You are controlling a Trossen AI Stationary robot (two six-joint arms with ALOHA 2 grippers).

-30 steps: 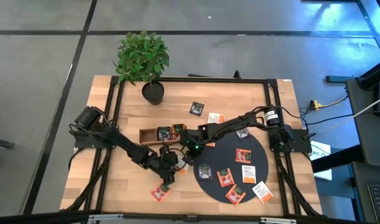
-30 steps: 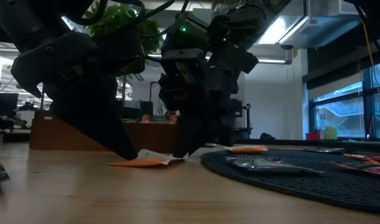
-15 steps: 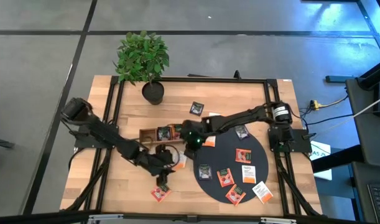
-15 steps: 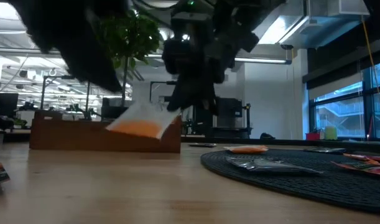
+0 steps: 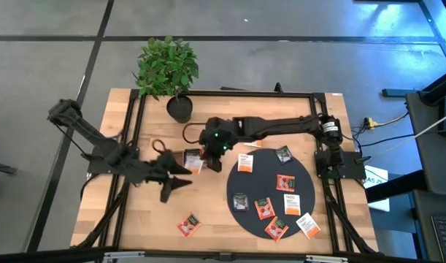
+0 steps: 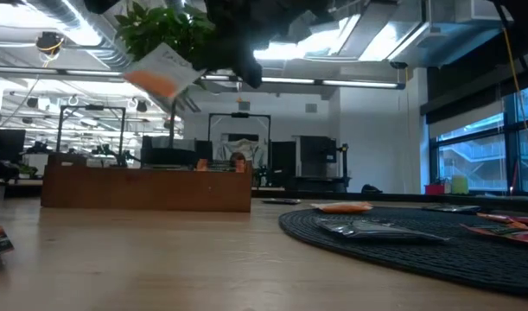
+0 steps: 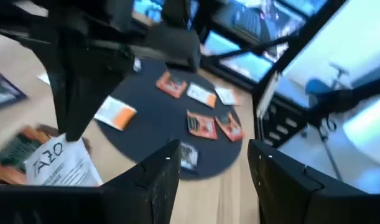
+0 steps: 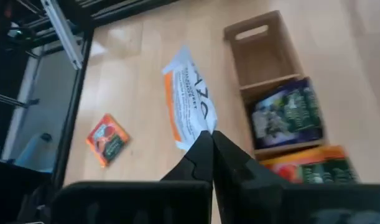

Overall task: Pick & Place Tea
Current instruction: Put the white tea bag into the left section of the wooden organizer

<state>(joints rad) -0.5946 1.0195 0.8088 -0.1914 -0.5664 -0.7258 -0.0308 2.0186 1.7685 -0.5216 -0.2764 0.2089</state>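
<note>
Up it goes: right gripper (image 8: 206, 138), clenched on a white sachet (image 8: 188, 99), now hangs over the tray (image 8: 264, 50); left gripper (image 5: 180, 174) retreats toward nine o'clock, part open.

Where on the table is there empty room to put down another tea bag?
The wood along the table's near left edge, left of the lone red sachet, is bare. So is the strip between plant and dark sachet. The mat is crowded.
</note>
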